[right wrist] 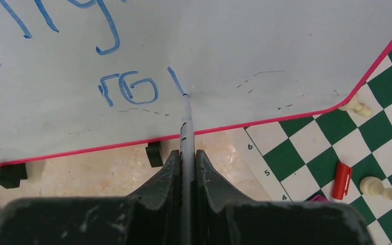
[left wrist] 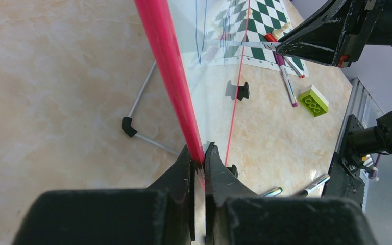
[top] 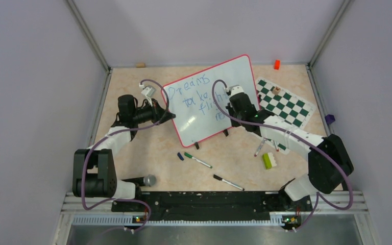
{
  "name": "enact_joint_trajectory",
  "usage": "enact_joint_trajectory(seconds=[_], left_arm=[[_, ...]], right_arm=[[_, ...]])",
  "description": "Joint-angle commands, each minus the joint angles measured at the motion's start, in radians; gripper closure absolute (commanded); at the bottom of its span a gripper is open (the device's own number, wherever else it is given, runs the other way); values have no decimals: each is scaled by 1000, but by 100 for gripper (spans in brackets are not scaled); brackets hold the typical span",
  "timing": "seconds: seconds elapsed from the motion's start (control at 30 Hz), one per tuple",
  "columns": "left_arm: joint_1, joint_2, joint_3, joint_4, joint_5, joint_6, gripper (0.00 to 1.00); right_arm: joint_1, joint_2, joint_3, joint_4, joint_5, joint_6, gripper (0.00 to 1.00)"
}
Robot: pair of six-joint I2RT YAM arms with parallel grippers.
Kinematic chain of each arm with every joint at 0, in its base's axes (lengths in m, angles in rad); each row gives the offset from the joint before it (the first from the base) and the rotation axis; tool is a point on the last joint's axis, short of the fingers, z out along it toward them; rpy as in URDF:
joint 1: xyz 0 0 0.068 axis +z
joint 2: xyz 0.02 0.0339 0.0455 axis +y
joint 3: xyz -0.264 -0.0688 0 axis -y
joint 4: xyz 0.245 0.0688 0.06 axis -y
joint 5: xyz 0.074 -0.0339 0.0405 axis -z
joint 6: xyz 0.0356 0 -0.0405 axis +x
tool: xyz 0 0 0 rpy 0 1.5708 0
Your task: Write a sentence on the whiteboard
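Whiteboard (top: 194, 131) stands tilted at the middle of the table (top: 148, 153), propped on small black feet (top: 196, 145). The overhead camera gives us most of the sentence (top: 196, 97): blue lettering in slanted lines, "Dreams" on top. A chess mat (top: 286, 104) lies at the board's 3 o'clock and a green brick (top: 268, 161) at 5 o'clock. A green-capped pen (top: 198, 160) and a black one (top: 228, 182) lie loose at 6 o'clock.

What the overhead shot can't settle, the wrist cameras do. On the left wrist view, the left fingers (left wrist: 190, 164) are clenched right on the whiteboard's red frame (left wrist: 166, 66), pinching the edge at about the board's 8 o'clock. This angle alone shows the thin wire leg (left wrist: 142, 104) with its black tip behind the board.

Over to the right wrist view: the right fingers (right wrist: 174, 162) are squeezed tight around a slim marker (right wrist: 185, 120). Its tip touches the white surface at the foot of a short blue stroke, just at 3 o'clock of the small letters in the bottom line. Here we also get the red cap (right wrist: 341, 181) and a pale chess piece (right wrist: 383, 190) on the mat at 4 o'clock. Another piece (right wrist: 354, 106) sits just beside the board's rounded corner.
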Motion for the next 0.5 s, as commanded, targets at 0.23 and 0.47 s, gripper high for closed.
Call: enact_joint_trajectory(seconds=[0.23, 0.47], left_arm=[[-12, 15, -8, -13, -58, 173, 100], [-12, 17, -7, -13, -58, 173, 100]], right_arm=[[-41, 40, 82, 48, 18, 11, 100], [-47, 39, 118, 40, 18, 7, 100]])
